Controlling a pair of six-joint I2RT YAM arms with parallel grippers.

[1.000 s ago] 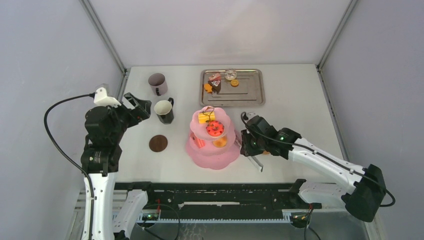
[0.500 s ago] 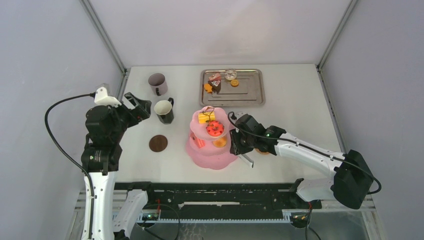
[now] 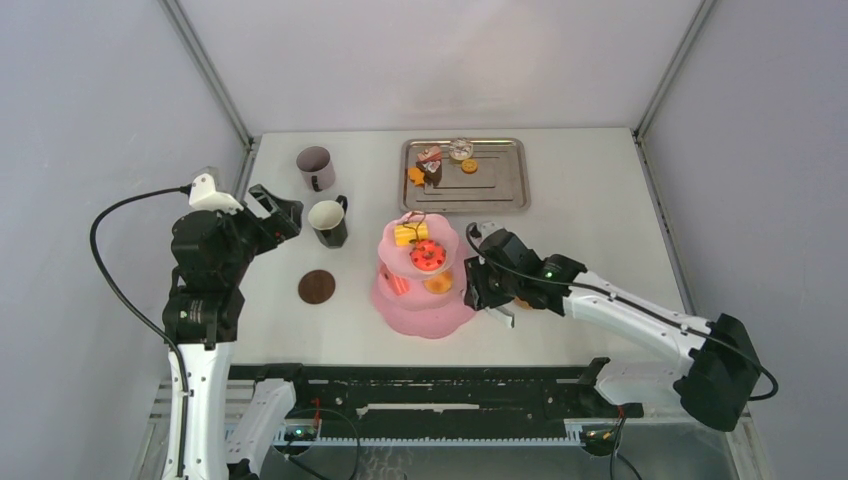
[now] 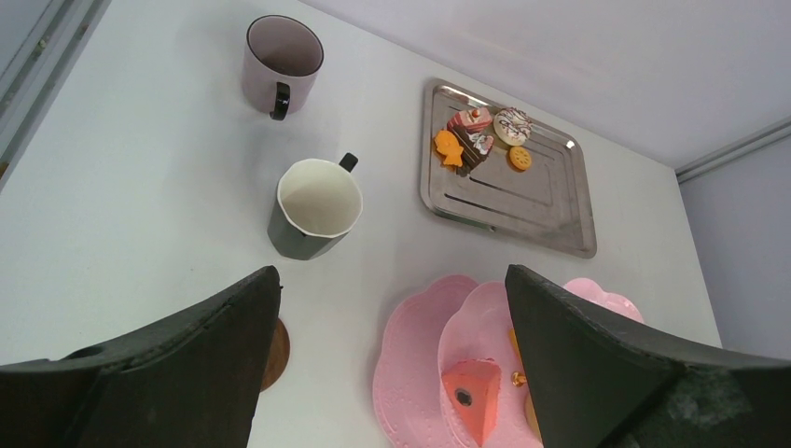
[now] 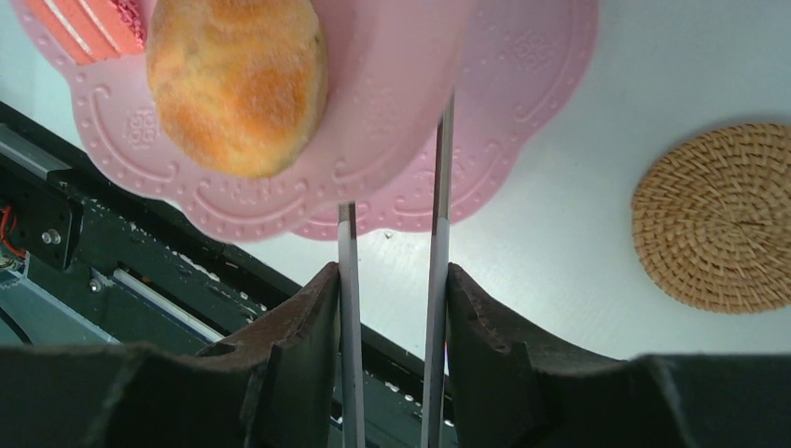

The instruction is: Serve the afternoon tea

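**Top external view: right hand is gripping tongs at the pink stand**

The pink three-tier stand [image 3: 425,322] is standing near the middle of the bench [image 3: 600,220]. Its scalloped tiers are narrowing upward to a dark handle [image 3: 413,217]. A yellow cake [image 3: 405,235] and a round red tart [image 3: 428,256] with dark dots are sitting higher up. An orange-red wedge [image 3: 398,284] and a golden-brown bun [image 3: 437,284] are lying on a tier below them.

The right hand [image 3: 478,285] is hovering just beside the stand's right edge, its fingers pressing on the two arms of thin metal tongs [image 5: 348,280]. In the right wrist view the tong arms are standing slightly apart with nothing between them, and one tip is hiding behind the rim of the tier bearing the bun. A woven coaster [image 5: 714,219] is lying on the bench nearby.

The left hand [image 3: 278,208] is hanging wide open and empty over the bench's left side. Near it the black mug [image 3: 329,222], white inside, is standing upright left of the stand, and the mauve mug [image 3: 315,167] is standing upright behind it. More small pastries [image 3: 440,163] are lying at the far-left end of the steel tray [image 3: 500,190] behind the stand. A round brown coaster [image 3: 317,287] is lying in front of the black mug.
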